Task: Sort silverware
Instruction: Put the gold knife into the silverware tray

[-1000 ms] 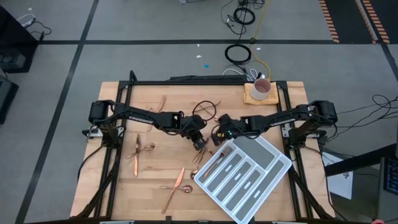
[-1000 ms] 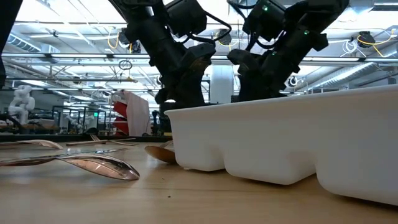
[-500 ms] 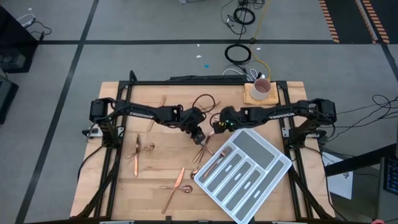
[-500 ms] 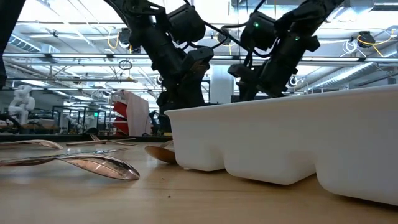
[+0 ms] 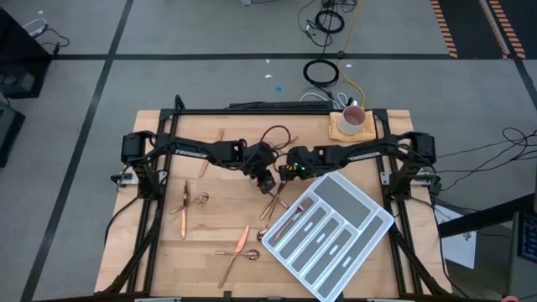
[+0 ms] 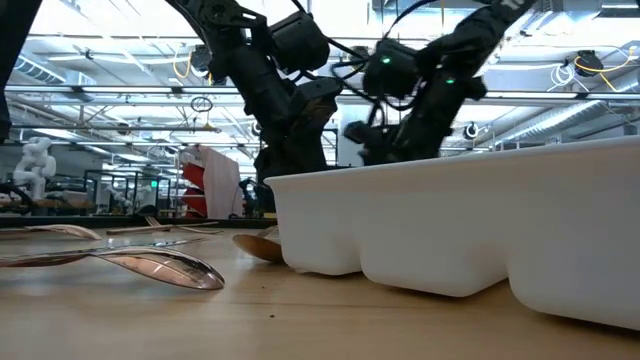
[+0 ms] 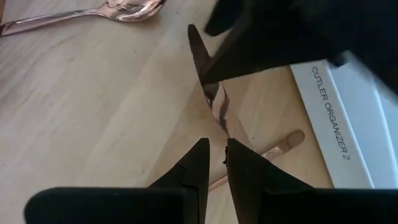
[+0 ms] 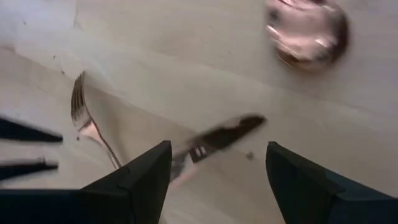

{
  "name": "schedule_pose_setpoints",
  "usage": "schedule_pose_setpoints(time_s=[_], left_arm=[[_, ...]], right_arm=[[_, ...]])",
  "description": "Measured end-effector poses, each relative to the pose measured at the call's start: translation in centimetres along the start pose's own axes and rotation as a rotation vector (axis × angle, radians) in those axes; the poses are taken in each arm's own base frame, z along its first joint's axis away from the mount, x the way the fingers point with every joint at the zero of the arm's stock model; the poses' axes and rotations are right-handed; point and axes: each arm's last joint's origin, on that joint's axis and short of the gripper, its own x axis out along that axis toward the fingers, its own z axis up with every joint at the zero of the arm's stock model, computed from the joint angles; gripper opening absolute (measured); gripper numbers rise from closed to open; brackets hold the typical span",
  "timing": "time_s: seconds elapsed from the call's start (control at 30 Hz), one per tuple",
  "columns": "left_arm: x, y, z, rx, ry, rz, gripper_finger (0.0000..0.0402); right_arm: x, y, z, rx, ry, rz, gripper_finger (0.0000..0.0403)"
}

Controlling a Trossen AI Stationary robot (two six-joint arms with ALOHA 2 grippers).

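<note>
Release is the news: the right hand (image 5: 289, 170) now stands wide open and empty, where a second ago it was narrower and sat over the near corner of the white tray (image 5: 382, 226). It has pulled back off that corner toward the middle of the counter (image 5: 168, 252). In its own wrist view a knife (image 8: 217, 140) lies on the wood below the gap between its fingers, touched by neither of them. A fork (image 8: 87, 121) lies off to one side and the bowl of a spoon (image 8: 305, 31) farther out. The left hand (image 5: 267, 179) hangs just beside the right one and has shifted a little away from the tray. I cannot tell whether it is gripping anything, though a slim shiny piece shows just ahead of it in its wrist view. Beyond the two hands, a small crossed cluster of silverware (image 5: 273, 201) rests on the counter against the tray's upper left corner. More pieces (image 5: 237, 250) lie scattered well apart across the left half. The tray's slots show at least one piece that I can make out. My reading is that sorting has barely begun, and that the open hand's next job is a fresh pick from the cluster beside the tray.
</note>
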Motion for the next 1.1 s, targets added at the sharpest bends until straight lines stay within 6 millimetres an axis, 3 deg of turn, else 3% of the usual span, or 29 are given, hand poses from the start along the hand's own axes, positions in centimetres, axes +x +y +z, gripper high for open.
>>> schedule_pose_setpoints(time_s=[0.27,1.1], left_arm=[[0.0,0.1,-0.2,0.026,0.021,0.009,0.0059],[0.0,0.8,0.0,0.034,0.018,0.036,0.0059]], right_arm=[[2.0,2.2,0.6,-0.024,0.016,-0.03,0.0237],[3.2,2.4,0.5,0.016,0.01,-0.002,0.0195]])
